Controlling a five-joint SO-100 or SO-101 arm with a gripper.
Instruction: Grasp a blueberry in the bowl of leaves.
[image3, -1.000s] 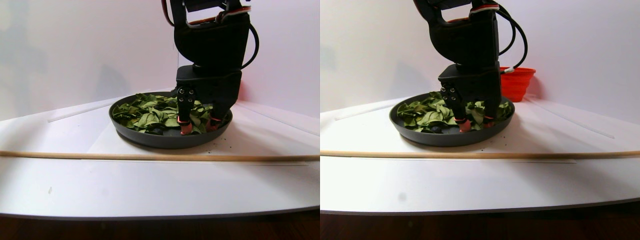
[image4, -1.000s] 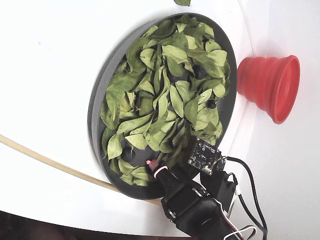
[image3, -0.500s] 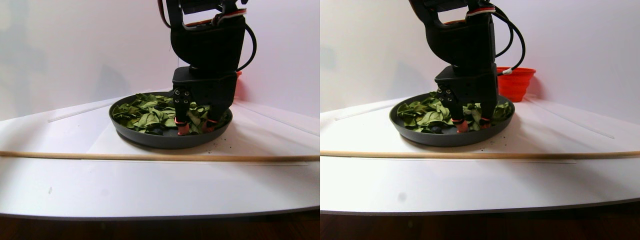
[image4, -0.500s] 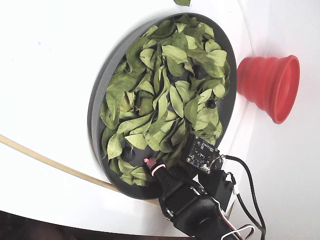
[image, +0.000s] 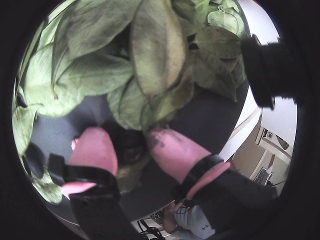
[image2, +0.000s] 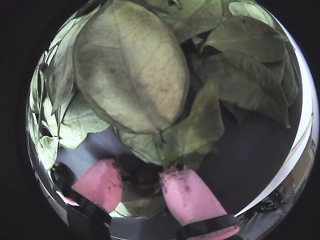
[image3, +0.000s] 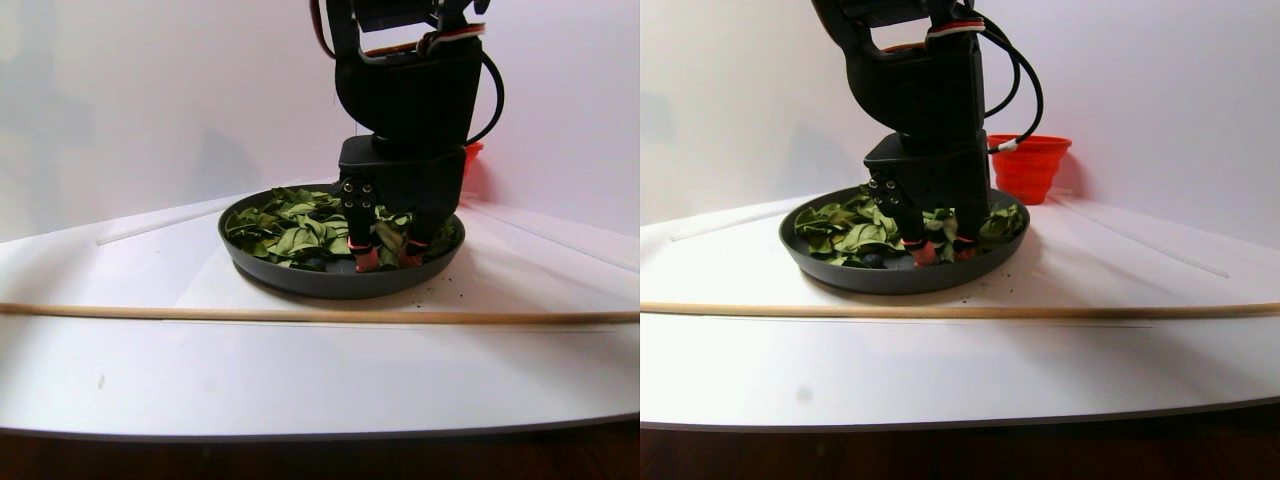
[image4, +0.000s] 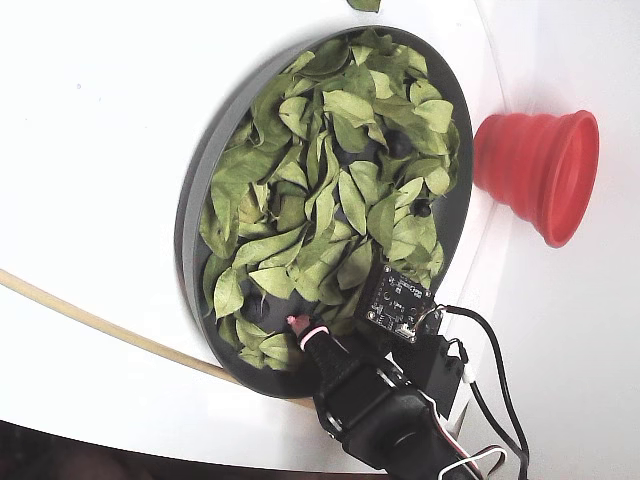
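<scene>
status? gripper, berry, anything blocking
Gripper down in the bowl, pink fingertips flanking a dark blueberry; closure unclear. Leaves crowd just ahead, one between the tips.

Two pink fingers (image2: 102, 182) poke in from 6 o'clock. A small dark round blueberry (image2: 145, 181) sits in the gap between them, close to both. Green leaves (image2: 130, 65) fill the view toward 12 o'clock. The grey bowl (image2: 255, 160) floor shows bare at 4 o'clock.
</scene>
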